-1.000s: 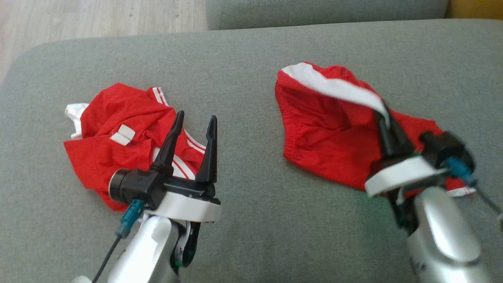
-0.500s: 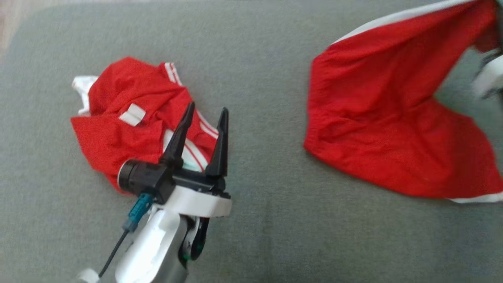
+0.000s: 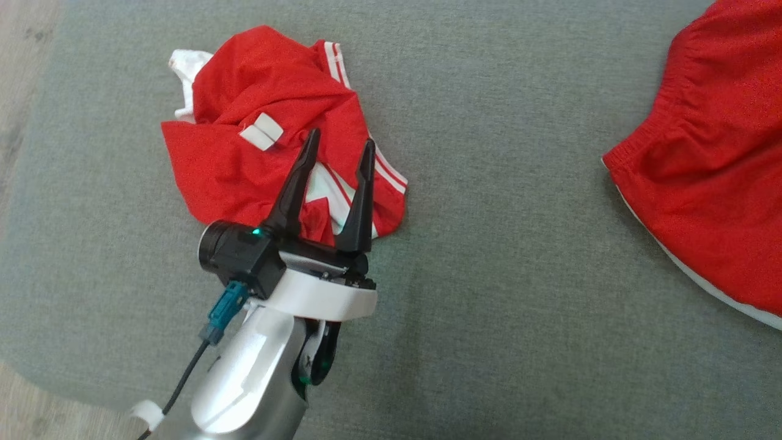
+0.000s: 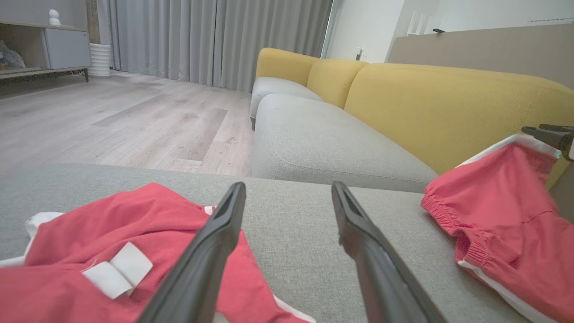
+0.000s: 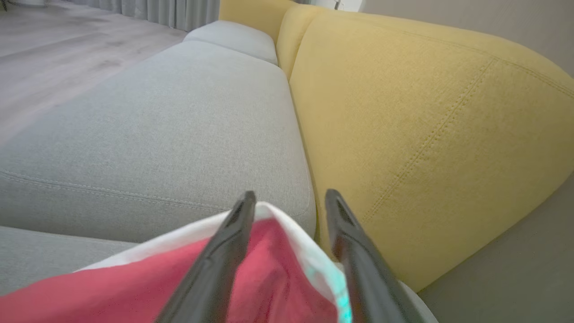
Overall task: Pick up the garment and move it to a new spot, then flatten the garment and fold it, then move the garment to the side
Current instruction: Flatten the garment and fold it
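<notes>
Closer in, white hem (image 5: 309,255) of shorts (image 5: 273,278) between right tool's (image 5: 289,197) fingers (image 5: 224,251) (apart)

1. I see a grey seat (image 4: 314,134) ahead, with yellow backs (image 4: 448,103) behind it.
2. Pale wood floor (image 4: 134,121) lies left of it.
3. Grey curtains (image 4: 202,40), a cabinet (image 4: 67,47) and a white wall (image 4: 363,27) close the far end.
4. Light is soft and even.

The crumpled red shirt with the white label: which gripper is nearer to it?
Left. The left gripper hovers over the near edge of the crumpled red shirt, fingers open. The right gripper is well away at the red shorts, fingers apart around their white-trimmed edge.
</notes>
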Robot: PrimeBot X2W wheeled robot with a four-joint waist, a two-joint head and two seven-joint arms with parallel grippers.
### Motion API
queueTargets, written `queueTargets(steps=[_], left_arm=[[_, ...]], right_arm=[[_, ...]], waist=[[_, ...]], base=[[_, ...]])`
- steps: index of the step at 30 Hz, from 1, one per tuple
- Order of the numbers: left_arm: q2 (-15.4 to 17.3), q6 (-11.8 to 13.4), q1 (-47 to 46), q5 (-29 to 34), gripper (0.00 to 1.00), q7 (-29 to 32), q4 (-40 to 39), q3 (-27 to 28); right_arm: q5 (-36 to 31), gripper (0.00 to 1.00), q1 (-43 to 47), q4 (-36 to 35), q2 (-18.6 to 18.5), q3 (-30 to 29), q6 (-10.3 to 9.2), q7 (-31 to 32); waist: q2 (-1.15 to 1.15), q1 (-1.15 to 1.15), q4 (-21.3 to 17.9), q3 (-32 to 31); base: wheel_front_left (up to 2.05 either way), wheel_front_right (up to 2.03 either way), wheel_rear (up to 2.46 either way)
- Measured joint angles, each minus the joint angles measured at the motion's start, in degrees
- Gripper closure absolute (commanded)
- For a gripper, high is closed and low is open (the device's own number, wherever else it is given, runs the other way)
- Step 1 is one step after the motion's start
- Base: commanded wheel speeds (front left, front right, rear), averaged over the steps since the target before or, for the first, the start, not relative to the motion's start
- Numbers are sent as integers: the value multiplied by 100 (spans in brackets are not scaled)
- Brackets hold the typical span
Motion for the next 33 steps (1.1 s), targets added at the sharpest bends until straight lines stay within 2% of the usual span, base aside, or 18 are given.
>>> queueTargets(steps=[5,10,16,17,22,27,33], left_arm=[[-18,0,-2,49,0,0,12,29],[-29,-8,3,97,0,0,59,136],[-22,-64,81,146,0,0,110,296],[-22,-64,81,146,0,0,110,296],[-10,-100,363,146,0,0,169,400],[41,-100,687,146,0,0,132,594],[112,-104,962,194,0,0,131,750]], right_arm=[[-510,0,-57,370,167,-269,0,-323],[-654,0,-48,515,660,-325,0,-901],[-524,0,235,301,1360,49,0,-1421],[-524,0,235,301,1360,49,0,-1421],[116,0,1085,-478,2005,448,0,-1527],[582,0,2304,-1679,2654,866,0,-1544],[675,0,3811,-2791,3020,990,0,-1544]], waist=[[0,-1,-34,-52],[0,-2,-259,-276],[0,-2,-616,-677],[0,-2,-616,-677],[0,-3,-891,-1088],[0,-4,-1180,-1432],[0,-3,-1479,-1693]], base=[[0,0,0],[0,0,0],[0,0,0],[0,0,0],[0,0,0],[0,0,0],[0,0,0]])
